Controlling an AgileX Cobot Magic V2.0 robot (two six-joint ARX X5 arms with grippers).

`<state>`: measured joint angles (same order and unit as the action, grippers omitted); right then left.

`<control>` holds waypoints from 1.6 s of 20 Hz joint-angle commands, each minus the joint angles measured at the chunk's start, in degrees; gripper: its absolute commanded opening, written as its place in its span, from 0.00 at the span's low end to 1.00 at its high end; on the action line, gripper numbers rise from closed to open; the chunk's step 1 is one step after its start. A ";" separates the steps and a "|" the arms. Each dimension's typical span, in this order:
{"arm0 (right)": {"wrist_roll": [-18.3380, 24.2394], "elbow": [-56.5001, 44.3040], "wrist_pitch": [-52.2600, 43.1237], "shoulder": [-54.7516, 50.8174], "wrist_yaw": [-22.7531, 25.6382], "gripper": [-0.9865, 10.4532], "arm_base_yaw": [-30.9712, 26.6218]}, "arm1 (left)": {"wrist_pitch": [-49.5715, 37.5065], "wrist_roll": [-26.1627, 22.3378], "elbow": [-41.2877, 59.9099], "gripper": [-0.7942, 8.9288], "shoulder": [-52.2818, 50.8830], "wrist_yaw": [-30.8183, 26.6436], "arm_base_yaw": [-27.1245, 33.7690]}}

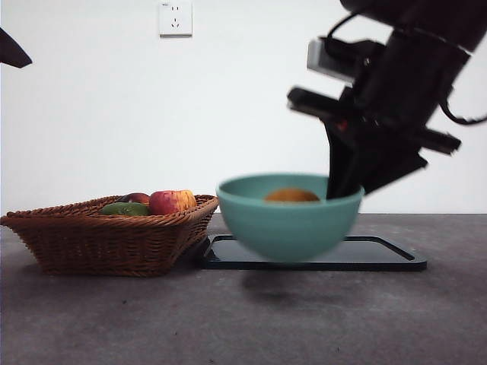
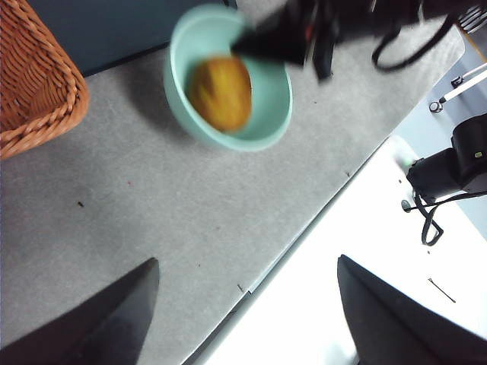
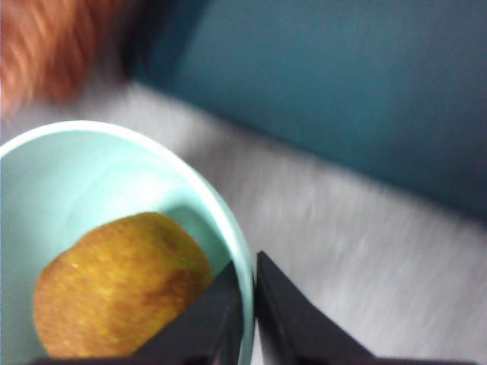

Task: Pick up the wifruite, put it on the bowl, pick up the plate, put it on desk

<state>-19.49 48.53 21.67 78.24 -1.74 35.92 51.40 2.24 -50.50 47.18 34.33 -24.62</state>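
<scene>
My right jaws are pinched narrow on the rim of the bowl (image 1: pixel 288 217), one jaw inside the wall and one outside; my right gripper (image 3: pixel 247 304) grips it at the side away from the basket (image 1: pixel 106 232). The bowl hangs clear of the desk (image 1: pixel 243 319), with its shadow on the surface beneath it. It sits in front of the black tray (image 1: pixel 396 258), lifted off it, and appears blurred in the front and left wrist views. The fruit (image 1: pixel 292 195) lies inside the bowl, its brownish-orange top showing just above the rim; in my right wrist view it rests against the inner wall close to my jaws. My left gripper (image 2: pixel 243 319) has its jaws wide apart and holds nothing; it hangs above the near edge of the desk, well apart from the bowl. The basket stands at the left part of the desk, just beside the tray, and holds a red-and-yellow apple (image 1: pixel 171 201) and a green fruit (image 1: pixel 124 208).
</scene>
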 commanded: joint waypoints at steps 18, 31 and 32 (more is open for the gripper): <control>6.49 23.89 -0.70 27.45 -4.90 0.09 -14.10 | 0.07 -0.72 -0.55 0.47 0.31 0.22 -0.26; 6.25 24.00 1.64 21.35 -4.76 0.28 -13.99 | 0.04 -0.70 -0.55 0.47 0.31 0.22 -0.26; 6.32 24.02 2.69 18.95 -4.61 0.28 -13.99 | 0.04 -0.70 -0.55 0.47 0.31 0.22 -0.26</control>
<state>-13.32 71.11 24.77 96.36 -6.42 21.65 51.66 2.24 -50.50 47.18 34.33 -24.62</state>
